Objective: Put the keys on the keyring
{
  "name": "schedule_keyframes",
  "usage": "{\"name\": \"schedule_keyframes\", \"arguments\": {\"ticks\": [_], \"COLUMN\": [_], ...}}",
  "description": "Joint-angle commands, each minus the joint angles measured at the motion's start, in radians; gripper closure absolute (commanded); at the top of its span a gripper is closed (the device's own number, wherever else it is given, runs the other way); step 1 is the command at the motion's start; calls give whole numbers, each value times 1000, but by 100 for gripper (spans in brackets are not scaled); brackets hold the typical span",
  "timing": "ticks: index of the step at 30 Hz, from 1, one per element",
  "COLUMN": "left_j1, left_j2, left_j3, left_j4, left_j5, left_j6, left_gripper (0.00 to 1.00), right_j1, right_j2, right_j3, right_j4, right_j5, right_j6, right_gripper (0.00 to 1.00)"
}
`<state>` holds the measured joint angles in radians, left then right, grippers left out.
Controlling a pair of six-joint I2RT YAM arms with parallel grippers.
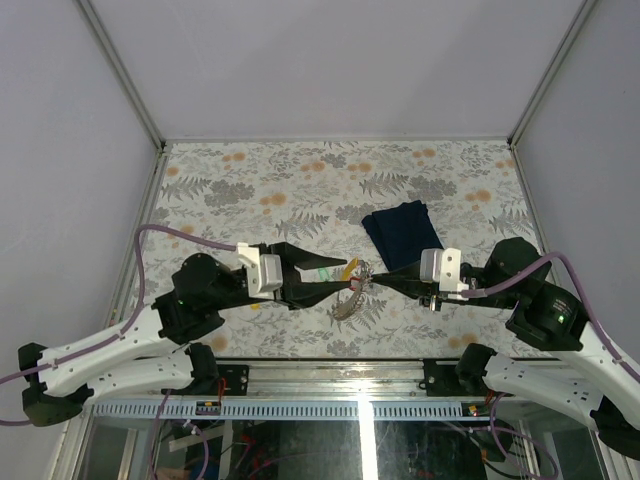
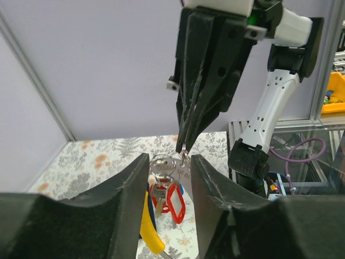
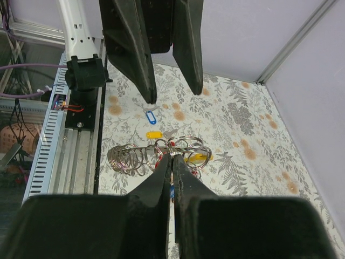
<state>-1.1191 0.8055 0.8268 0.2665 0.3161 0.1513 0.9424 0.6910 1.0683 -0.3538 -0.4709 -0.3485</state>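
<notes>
The keyring (image 3: 126, 159), a bunch of silvery wire loops, hangs high over the flowered table and shows in the top view (image 1: 348, 303). My right gripper (image 3: 173, 159) is shut on one of its loops, its tips (image 2: 184, 144) pinching a small ring. Silver keys with red tags (image 2: 171, 200) and a yellow tag (image 2: 148, 226) dangle from the bunch. My left gripper (image 2: 170, 162) faces it with jaws apart, the bunch showing in the gap, and I see no firm grip. Two loose keys with a yellow tag (image 3: 154, 135) and a blue tag (image 3: 151, 115) lie on the table.
A dark navy folded cloth (image 1: 402, 232) lies just behind the right gripper. The two grippers meet tip to tip near the table's front middle (image 1: 358, 276). A metal rail (image 3: 81, 156) and cables run along the near edge.
</notes>
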Motion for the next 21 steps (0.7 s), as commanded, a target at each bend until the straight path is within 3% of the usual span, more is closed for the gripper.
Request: {"name": "schedule_keyframes", "arguments": {"ticks": [1,8,21], "left_j1": [-1,1,0], "left_j2": [10,43,93], "left_j3": [56,64,92], "left_j4": [-27,-50,-58], "left_j5": [122,165,120], "left_j6": [48,47,32], "left_gripper": [67,71,71], "right_j1": [-1,0,0], "right_j2": [1,3,1], "right_j3": [27,21,12], "right_j4": [75,102,116], "right_j5": [-10,17,14], "right_j6": [-10,-3,3], "right_gripper": [100,100,100]}}
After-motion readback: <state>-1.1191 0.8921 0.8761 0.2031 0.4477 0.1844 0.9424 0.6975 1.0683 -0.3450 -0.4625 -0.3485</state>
